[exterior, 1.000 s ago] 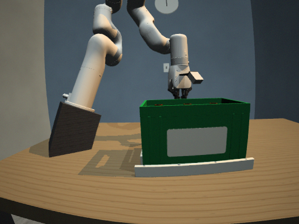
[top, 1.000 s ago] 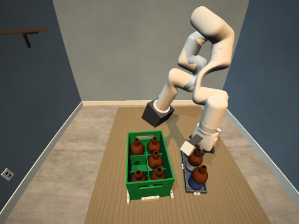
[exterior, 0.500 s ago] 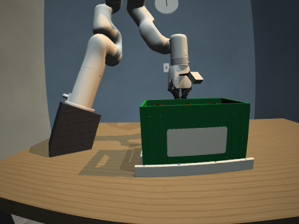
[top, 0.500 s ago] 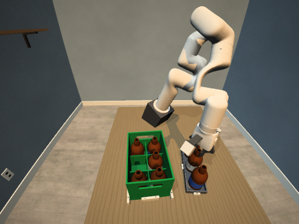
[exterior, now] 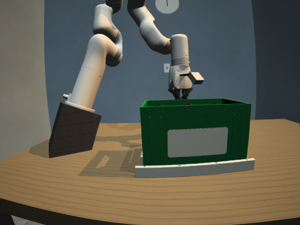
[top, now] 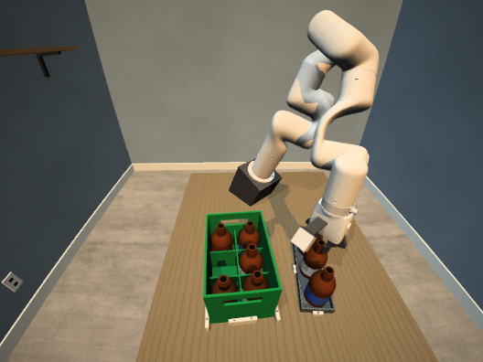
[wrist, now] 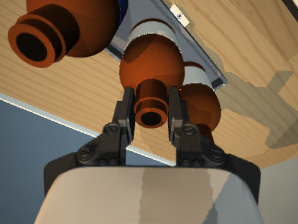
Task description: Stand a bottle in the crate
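Observation:
A green crate [top: 238,268] with six cells stands on the wooden table. Five cells hold brown bottles; the middle left cell [top: 222,261] is empty. A grey tray lies to the crate's right with three brown bottles in a row. My gripper [top: 321,243] is shut on the neck of the middle tray bottle [wrist: 151,67], which stands on the tray. The front bottle [top: 322,286] has a blue label and also shows in the wrist view [wrist: 47,29]. The far bottle [wrist: 201,105] is partly hidden behind my fingers. In the exterior view the gripper [exterior: 180,95] sits behind the crate [exterior: 196,133].
White stop strips [exterior: 194,168] border the crate's foot. The arm's dark base block [top: 253,183] stands behind the crate. The crate's right wall is close to the tray. The table's right edge runs beyond the tray.

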`<state>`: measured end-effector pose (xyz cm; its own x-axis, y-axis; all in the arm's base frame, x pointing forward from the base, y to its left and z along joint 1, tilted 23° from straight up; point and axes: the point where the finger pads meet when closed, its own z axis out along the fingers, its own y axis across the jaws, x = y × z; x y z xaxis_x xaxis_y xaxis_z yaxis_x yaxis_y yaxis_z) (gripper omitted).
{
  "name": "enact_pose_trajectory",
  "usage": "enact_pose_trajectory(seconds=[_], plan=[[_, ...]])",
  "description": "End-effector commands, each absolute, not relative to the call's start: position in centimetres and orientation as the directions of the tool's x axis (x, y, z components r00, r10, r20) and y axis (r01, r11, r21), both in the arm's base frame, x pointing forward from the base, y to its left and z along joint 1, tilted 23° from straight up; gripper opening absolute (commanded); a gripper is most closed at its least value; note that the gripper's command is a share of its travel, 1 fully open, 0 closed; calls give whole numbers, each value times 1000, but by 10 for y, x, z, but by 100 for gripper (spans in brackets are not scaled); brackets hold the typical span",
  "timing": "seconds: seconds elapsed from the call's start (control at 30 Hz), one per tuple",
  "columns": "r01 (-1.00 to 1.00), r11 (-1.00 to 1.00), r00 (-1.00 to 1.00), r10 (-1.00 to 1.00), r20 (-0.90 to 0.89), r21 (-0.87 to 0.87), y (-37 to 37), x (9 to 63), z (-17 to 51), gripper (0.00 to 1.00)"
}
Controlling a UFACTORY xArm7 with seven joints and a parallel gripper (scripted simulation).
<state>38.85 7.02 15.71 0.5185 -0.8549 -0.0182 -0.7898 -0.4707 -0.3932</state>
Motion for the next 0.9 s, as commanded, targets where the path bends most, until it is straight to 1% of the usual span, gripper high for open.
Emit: enact_pose_trajectory(seconds=[0.0,0.87], plan=[[-789,-470,518,-855,-17,-396,70,389,158,0],[-789,-470,518,-855,-17,-396,68,387,168,0]])
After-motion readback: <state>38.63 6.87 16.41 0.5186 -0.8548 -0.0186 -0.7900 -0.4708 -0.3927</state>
